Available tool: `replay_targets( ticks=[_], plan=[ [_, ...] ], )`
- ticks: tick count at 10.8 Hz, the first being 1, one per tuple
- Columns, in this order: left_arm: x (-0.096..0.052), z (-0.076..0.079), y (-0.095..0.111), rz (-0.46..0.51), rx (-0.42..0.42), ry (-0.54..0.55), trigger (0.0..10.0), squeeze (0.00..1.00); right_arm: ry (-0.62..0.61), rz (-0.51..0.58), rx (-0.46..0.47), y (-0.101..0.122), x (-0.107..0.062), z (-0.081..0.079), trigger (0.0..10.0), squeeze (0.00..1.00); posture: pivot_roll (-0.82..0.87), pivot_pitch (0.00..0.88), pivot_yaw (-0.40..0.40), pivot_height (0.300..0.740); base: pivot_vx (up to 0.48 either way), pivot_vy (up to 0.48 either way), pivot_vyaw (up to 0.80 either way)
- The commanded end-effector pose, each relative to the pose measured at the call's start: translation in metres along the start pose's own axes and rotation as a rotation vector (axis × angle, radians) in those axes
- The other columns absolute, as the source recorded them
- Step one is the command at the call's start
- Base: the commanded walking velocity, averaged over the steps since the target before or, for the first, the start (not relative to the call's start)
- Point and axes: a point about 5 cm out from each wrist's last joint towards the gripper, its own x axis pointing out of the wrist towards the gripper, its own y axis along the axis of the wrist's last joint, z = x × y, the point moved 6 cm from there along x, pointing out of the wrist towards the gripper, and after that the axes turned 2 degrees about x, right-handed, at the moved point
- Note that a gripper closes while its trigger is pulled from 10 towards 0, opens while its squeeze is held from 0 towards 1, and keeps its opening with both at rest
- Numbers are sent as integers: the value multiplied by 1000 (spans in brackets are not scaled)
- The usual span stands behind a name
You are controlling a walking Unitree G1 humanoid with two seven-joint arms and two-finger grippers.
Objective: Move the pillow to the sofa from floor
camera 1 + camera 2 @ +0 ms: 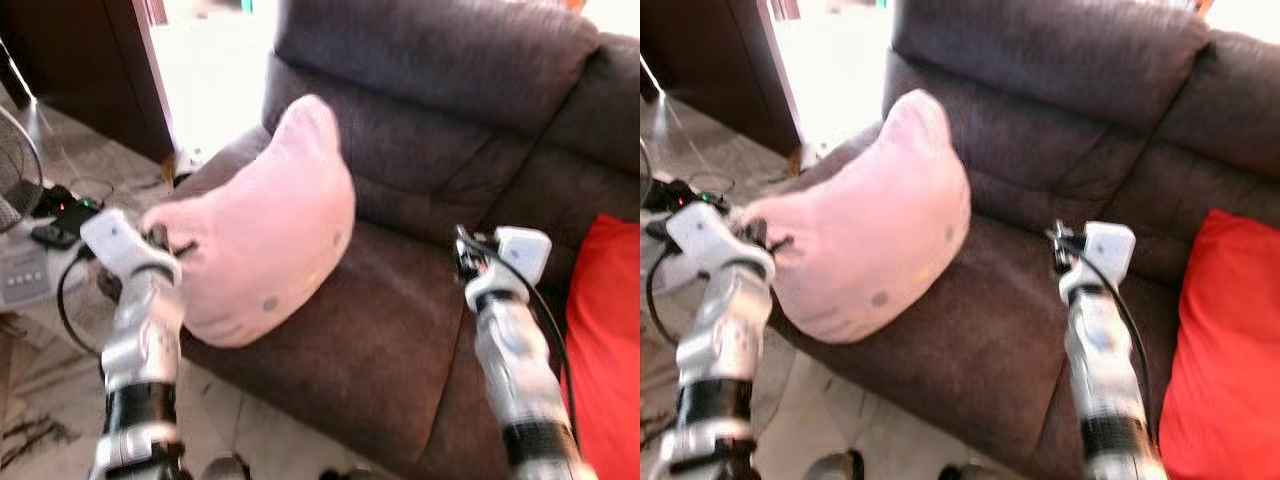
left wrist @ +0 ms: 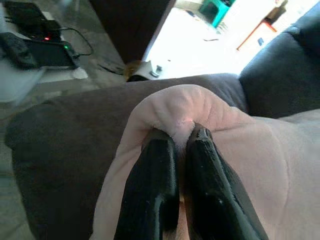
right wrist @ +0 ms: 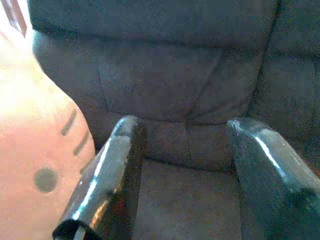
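Observation:
A pale pink pillow with grey dots hangs over the left part of the dark brown sofa seat. My left gripper is shut on a pinched corner of the pillow, holding it up at the sofa's left armrest. My right gripper is open above the middle of the seat, with nothing between its fingers. The pillow's edge lies just to its left side.
A red cushion stands at the sofa's right end. On a small white table to the left are a fan, a white device and black cables. A bright doorway opens behind the sofa's left arm.

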Motion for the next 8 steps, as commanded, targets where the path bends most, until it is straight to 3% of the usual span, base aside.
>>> replay_targets(
  ticks=[1,4,5,6,7,8],
  plan=[
    [-4,9,0,-7,8,-36,10000,0,0,2,17,5,-3,-1,10000,0,121,126,-100,740,0,0,0],
    [-4,14,-10,-32,-63,-30,10000,0,49,58,57,31,-3,-23,10000,0,111,119,-99,740,0,0,0],
    [-2,31,-14,-51,-45,-81,10000,0,66,56,51,32,-4,-29,10000,0,116,119,-100,740,0,0,0],
    [0,35,-13,-44,-37,-87,10000,0,59,49,65,31,-4,-30,10000,0,116,119,-100,740,0,0,0],
    [12,31,-12,-50,-132,-1,10000,0,70,31,66,28,-9,-35,10000,0,110,116,-97,740,0,0,0],
    [21,26,-10,-44,-133,36,10000,0,84,13,37,20,-17,-32,10000,0,105,115,-97,740,0,0,0]
  ],
)
